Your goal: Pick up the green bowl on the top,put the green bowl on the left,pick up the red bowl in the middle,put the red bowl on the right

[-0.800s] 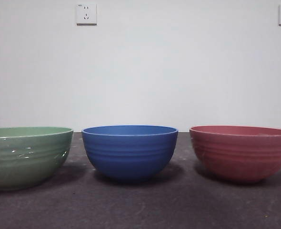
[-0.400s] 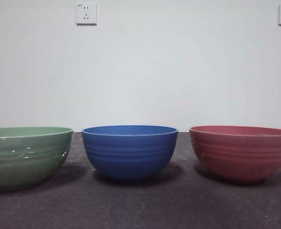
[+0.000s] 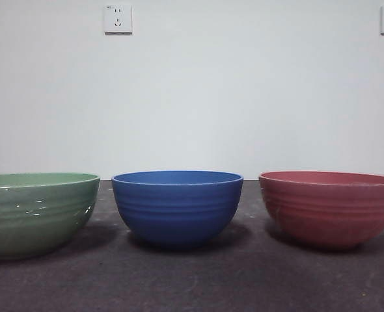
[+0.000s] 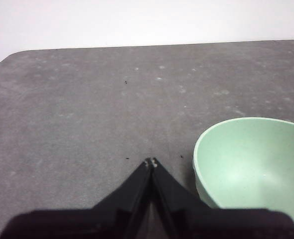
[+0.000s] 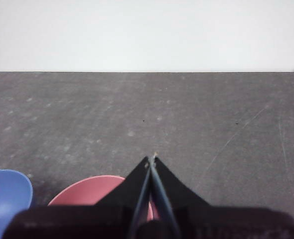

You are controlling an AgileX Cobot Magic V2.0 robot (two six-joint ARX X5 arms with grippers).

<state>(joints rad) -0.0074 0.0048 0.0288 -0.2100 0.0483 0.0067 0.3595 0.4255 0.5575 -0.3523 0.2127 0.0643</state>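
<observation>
Three bowls stand apart in a row on the dark table in the front view. The green bowl [image 3: 36,213] is at the left, partly cut by the picture's edge, and the red bowl [image 3: 330,208] is at the right. My left gripper [image 4: 151,163] is shut and empty, raised beside the green bowl [image 4: 254,167]. Above the red bowl [image 5: 89,194], my right gripper [image 5: 152,160] is also shut with nothing in it. Neither arm shows in the front view.
A blue bowl [image 3: 177,205] stands between the other two; its rim [image 5: 7,194] also shows in the right wrist view. The grey tabletop [image 4: 87,109] stretches back to a white wall with two sockets [image 3: 118,19].
</observation>
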